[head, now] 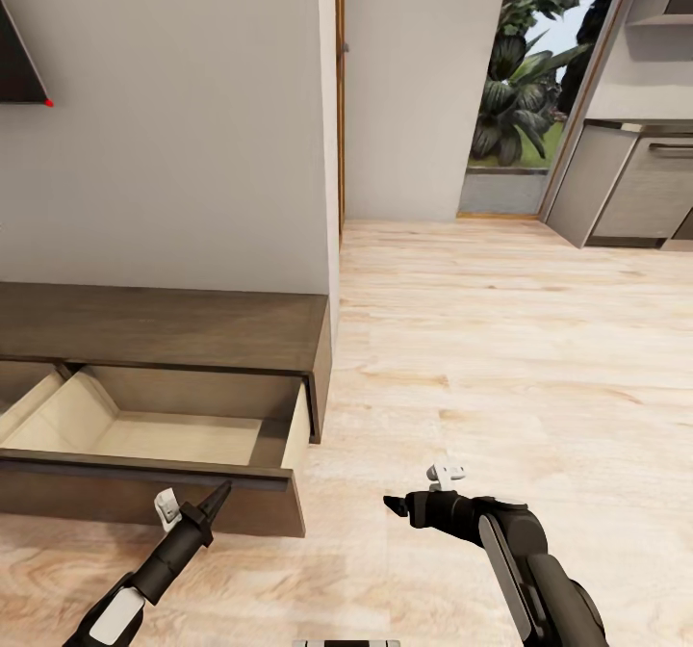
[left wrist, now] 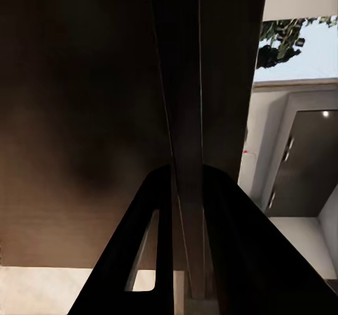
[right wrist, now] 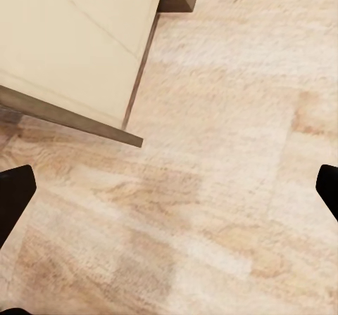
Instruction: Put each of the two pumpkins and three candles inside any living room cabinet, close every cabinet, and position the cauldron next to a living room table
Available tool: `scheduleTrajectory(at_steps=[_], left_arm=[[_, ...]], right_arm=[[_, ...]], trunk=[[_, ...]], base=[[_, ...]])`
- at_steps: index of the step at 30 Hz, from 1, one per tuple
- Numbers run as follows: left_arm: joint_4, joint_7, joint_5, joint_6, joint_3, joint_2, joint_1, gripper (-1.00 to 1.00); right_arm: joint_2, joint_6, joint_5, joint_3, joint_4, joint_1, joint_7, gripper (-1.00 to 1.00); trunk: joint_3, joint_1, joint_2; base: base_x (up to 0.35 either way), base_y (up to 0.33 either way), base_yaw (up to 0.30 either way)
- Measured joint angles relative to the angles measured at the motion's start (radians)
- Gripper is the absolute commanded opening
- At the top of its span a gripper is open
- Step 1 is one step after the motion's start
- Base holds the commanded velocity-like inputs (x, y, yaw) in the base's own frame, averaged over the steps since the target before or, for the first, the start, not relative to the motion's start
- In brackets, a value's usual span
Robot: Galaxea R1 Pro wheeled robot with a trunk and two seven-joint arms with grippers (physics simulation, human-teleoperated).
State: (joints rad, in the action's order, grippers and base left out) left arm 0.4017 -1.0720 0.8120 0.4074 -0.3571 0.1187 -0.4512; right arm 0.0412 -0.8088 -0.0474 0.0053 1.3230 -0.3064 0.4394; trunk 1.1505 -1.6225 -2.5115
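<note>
The long low dark-brown cabinet [head: 164, 324] stands against the wall at the left. Its right drawer [head: 173, 426] is pulled out, and the part of its pale beige inside that I see holds nothing. My left gripper [head: 219, 498] is at the top edge of the drawer front [head: 144, 498]. In the left wrist view the gripper [left wrist: 186, 178] has a finger on each side of that thin board [left wrist: 186, 83]. My right gripper [head: 397, 505] hangs open over the floor beside the drawer's corner [right wrist: 134, 140]. The pumpkins, candles, cauldron and table are out of view.
Light wood floor [head: 500, 358] spreads to the right and ahead. A wall corner [head: 332, 146] rises behind the cabinet's right end. Farther off are a glass door with plants [head: 525, 79] and grey kitchen cupboards [head: 645, 190]. A dark screen corner [head: 14, 64] hangs at the upper left.
</note>
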Motion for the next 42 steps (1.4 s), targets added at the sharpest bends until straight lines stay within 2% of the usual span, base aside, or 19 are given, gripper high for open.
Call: scheduleTrajectory(at_steps=[10,11,12,13,25,33,42], left_arm=[[0.000,0.000,0.001,0.000,0.000,0.000,0.000,-1.00],[0.000,0.000,0.001,0.000,0.000,0.000,0.000,1.00],[-0.005,0.001,-0.049,-0.003,0.009,-0.001,0.000,1.00],[-0.007,0.004,-0.060,-0.010,0.015,-0.002,0.001,1.00],[-0.008,0.006,-0.062,-0.011,0.015,-0.002,0.001,1.00],[-0.008,0.007,-0.062,-0.011,0.015,-0.001,0.001,1.00],[-0.009,0.007,-0.062,-0.011,0.015,-0.001,0.001,1.00]], right_arm=[[0.000,0.000,0.000,0.000,0.000,0.000,0.000,1.00],[0.000,-0.001,0.000,0.000,0.000,0.000,0.000,1.00],[0.000,-0.001,0.000,0.000,0.000,0.000,0.000,1.00],[0.000,-0.001,0.000,0.000,0.000,0.000,0.000,1.00],[0.000,-0.001,-0.001,0.000,0.000,0.000,0.000,1.00],[0.000,-0.001,-0.001,0.000,0.000,0.000,0.000,1.00],[0.000,-0.002,0.000,0.000,0.000,0.000,0.000,1.00]], trunk=[[0.000,0.000,0.000],[0.000,0.000,0.000],[0.000,0.000,0.000],[0.000,0.000,0.000],[0.000,0.000,0.000],[0.000,-0.001,0.000],[0.000,0.000,0.000]], base=[[0.000,0.000,0.000],[0.000,0.000,0.000],[0.000,0.000,0.000],[0.000,0.000,0.000],[-0.008,0.000,0.000],[-0.264,0.000,0.000],[-0.045,0.000,0.000]])
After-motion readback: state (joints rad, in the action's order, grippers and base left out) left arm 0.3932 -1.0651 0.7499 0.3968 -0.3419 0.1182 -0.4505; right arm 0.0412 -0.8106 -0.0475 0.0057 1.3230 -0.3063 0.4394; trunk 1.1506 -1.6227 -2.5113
